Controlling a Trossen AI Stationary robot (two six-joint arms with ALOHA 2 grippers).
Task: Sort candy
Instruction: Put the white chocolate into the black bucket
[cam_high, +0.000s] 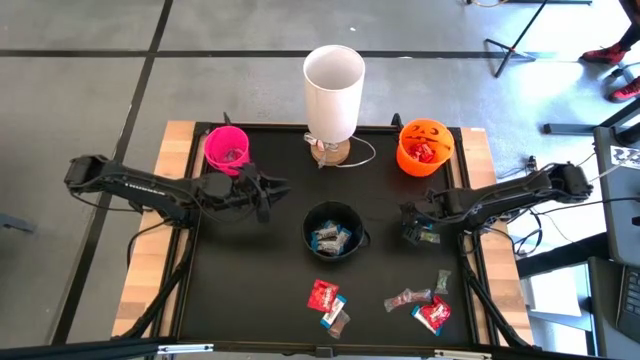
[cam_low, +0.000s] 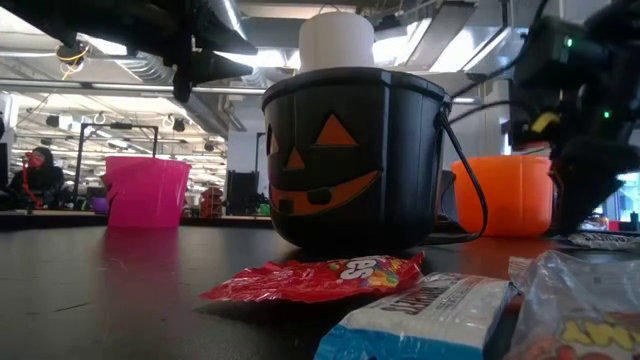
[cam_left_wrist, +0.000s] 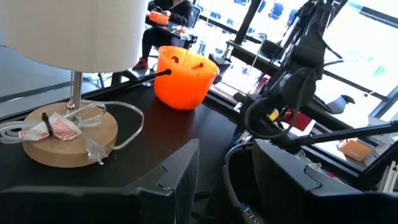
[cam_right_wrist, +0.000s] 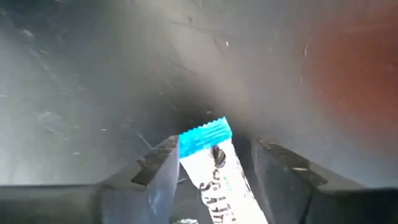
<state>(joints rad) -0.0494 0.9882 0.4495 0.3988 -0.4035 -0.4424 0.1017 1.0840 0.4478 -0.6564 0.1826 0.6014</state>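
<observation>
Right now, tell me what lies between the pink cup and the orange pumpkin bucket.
In the high view, a white-shaded lamp on a wooden base stands between the pink cup and the orange pumpkin bucket.

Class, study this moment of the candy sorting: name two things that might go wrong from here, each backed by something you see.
1. The right pincer straddles a blue-and-white bar on the mat with its fingers apart; closing off-centre may pinch only the wrapper's edge, so the bar might slip.
2. The right pincer works close beside the black pumpkin bucket; swinging carelessly, it might knock the bucket and disturb the candy already inside.
</observation>
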